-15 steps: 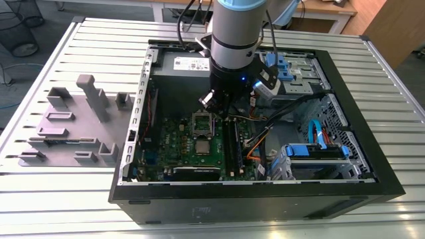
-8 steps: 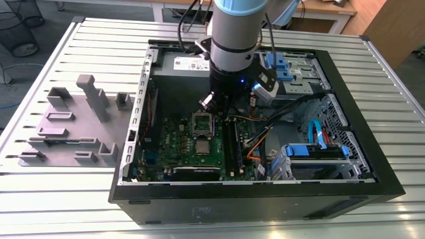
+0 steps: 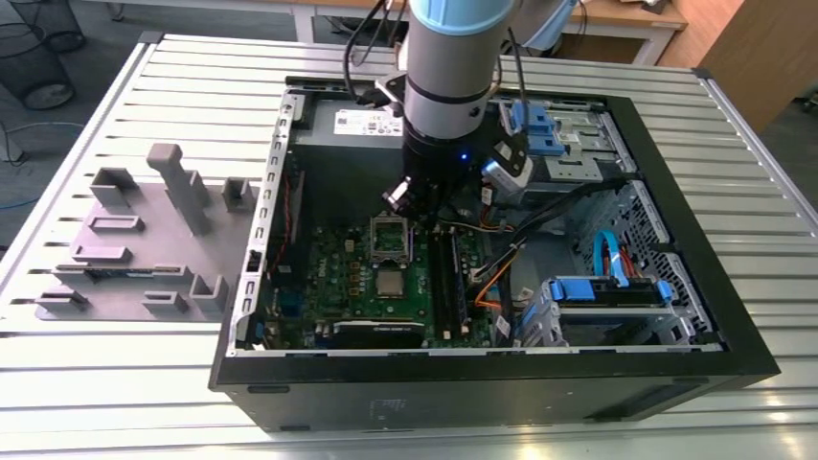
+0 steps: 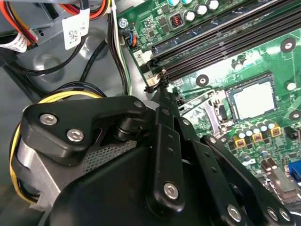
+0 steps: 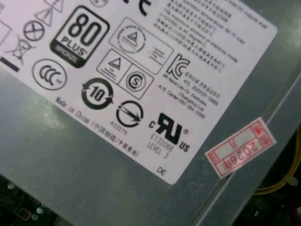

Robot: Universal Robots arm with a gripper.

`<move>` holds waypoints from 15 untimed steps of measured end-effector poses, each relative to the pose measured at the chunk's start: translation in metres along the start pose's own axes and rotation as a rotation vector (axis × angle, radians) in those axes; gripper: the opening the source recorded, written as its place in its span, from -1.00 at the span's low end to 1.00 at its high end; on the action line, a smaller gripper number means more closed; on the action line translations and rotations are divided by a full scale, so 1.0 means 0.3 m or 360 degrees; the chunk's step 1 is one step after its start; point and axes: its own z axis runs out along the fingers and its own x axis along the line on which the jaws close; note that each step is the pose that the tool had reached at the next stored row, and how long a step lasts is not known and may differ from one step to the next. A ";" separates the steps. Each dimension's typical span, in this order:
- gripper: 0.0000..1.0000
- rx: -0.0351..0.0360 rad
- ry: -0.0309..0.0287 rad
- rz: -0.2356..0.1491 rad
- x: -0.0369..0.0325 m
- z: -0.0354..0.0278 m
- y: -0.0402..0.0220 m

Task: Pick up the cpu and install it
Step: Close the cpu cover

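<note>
- Cpu [image 4: 250, 98], a flat pale-silver square, is seen lying within a black square surround on the green motherboard [image 4: 235, 66], inside the open black computer case [image 3: 715, 316].
- A shiny metal frame [image 4: 209, 108] is seen just beside it.
- The gripper [image 4: 162, 87], built of black jointed bars, is held over the board near the cpu; it is pressed together, with nothing in it.
- Matte grey fixture blocks [image 3: 141, 240] are set beside the case on the ribbed metal table [image 3: 128, 383].

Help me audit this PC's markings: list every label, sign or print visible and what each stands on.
White rating label, on the grey power supply casing: certification marks, warning triangles, a crossed-out bin sign, fine print.
Red-and-white sticker, same casing: stamped digits.
White tag, among the cables: code square, print too small to read.
Motherboard: white markings, too small to read.
</note>
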 end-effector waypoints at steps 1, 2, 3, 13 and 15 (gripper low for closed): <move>-0.80 0.0000 0.00003 0.0000 -0.001 0.003 0.002; -0.80 0.0000 0.00003 0.0001 -0.001 0.004 0.003; -0.80 0.0000 0.00002 0.0002 -0.002 0.006 0.005; -0.80 0.0000 0.00003 0.0006 0.002 0.016 0.021; -0.80 0.0000 0.00001 0.0007 0.001 0.016 0.024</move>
